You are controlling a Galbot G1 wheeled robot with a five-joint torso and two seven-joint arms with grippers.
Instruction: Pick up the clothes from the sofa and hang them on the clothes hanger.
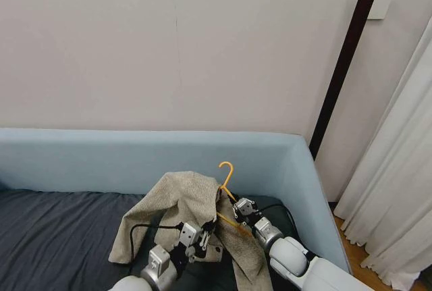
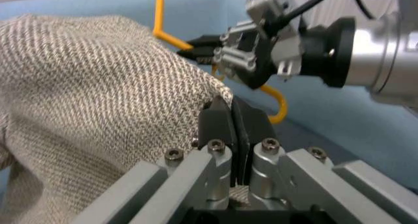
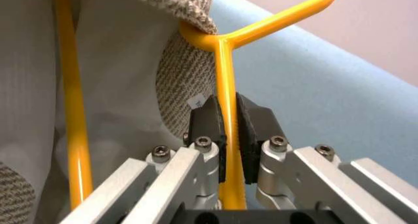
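Observation:
A beige knitted garment (image 1: 181,204) lies draped over a yellow hanger (image 1: 226,173) on the dark sofa seat (image 1: 54,233). My left gripper (image 1: 200,234) is shut on the garment's edge (image 2: 130,97), its fingers (image 2: 219,126) pinching the fabric. My right gripper (image 1: 239,206) is shut on the hanger's thin yellow bar (image 3: 226,87), just below the hook. In the left wrist view the right gripper (image 2: 202,48) sits close ahead, by the hanger's hook (image 2: 277,104).
The sofa has a light blue back and side wall (image 1: 202,152). A dark clothes-rack post (image 1: 344,61) stands to the right behind the sofa. White curtains (image 1: 398,183) hang at the far right. A plain wall is behind.

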